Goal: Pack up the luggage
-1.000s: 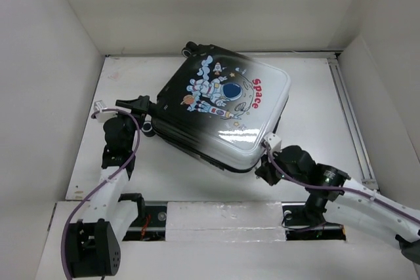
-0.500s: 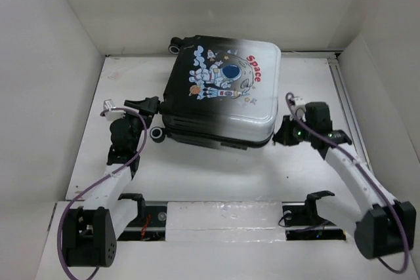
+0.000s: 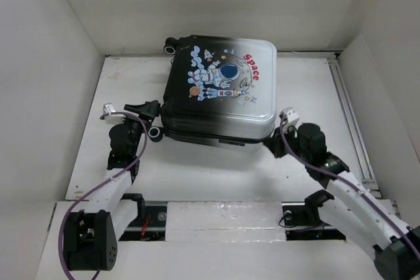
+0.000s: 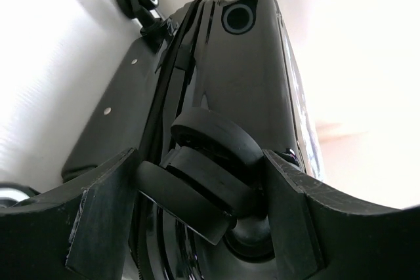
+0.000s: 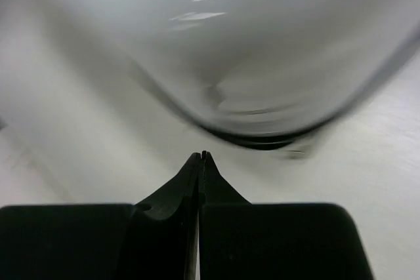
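Note:
The luggage (image 3: 220, 93) lies flat and closed at the back middle of the table, its astronaut and red "Space" print facing up. My left gripper (image 3: 153, 111) is at its left end. In the left wrist view a black caster wheel (image 4: 210, 155) sits between the fingers (image 4: 98, 208) and touches both, so the gripper (image 4: 200, 188) is shut on it. My right gripper (image 3: 273, 145) is shut and empty just off the case's front right corner. The right wrist view shows the closed tips (image 5: 200, 157) short of the blurred shell (image 5: 262, 83).
Another wheel (image 3: 155, 134) with a white ring sticks out at the case's front left corner, and two more (image 3: 171, 48) at the back left. White walls enclose the table. A metal rail (image 3: 348, 116) runs along the right side.
The luggage has turned from a diagonal lie to square with the table and shifted toward the back. My right gripper moved toward the back, staying by its front right corner. The left stayed on the wheel.

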